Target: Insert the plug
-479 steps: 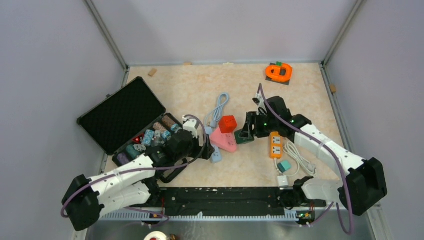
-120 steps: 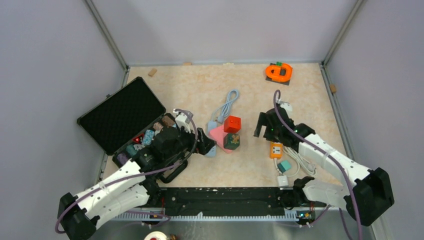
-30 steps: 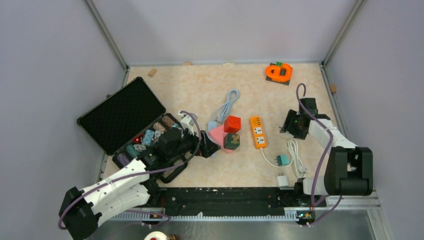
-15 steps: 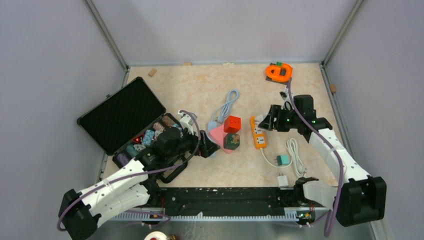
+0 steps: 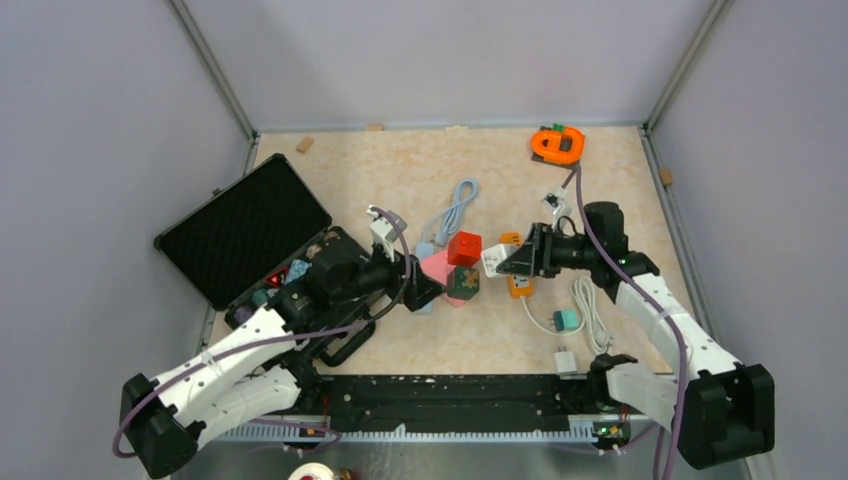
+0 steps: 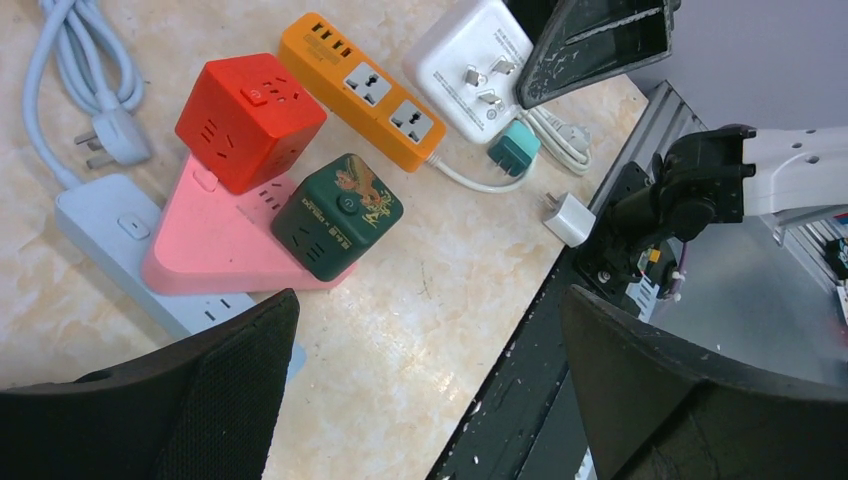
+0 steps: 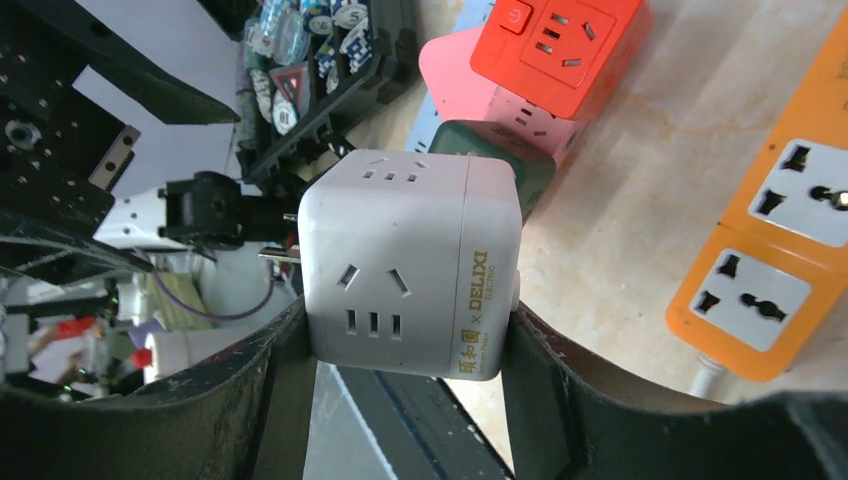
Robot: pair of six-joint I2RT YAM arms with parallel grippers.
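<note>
**White cube [image 7: 400,230] clamped in right gripper [image 7: 408,340]**
Cube is held up just beside orange strip [image 6: 370,100], prongs pointing sideways toward table [image 5: 380,170] near edge. Strip lies flat, long axis near-to-far. Fingers of left gripper [image 6: 430,310] wide apart.

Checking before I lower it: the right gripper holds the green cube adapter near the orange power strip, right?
Not green: the right gripper holds the white cube adapter near the orange power strip, as the right wrist view shows.
</note>
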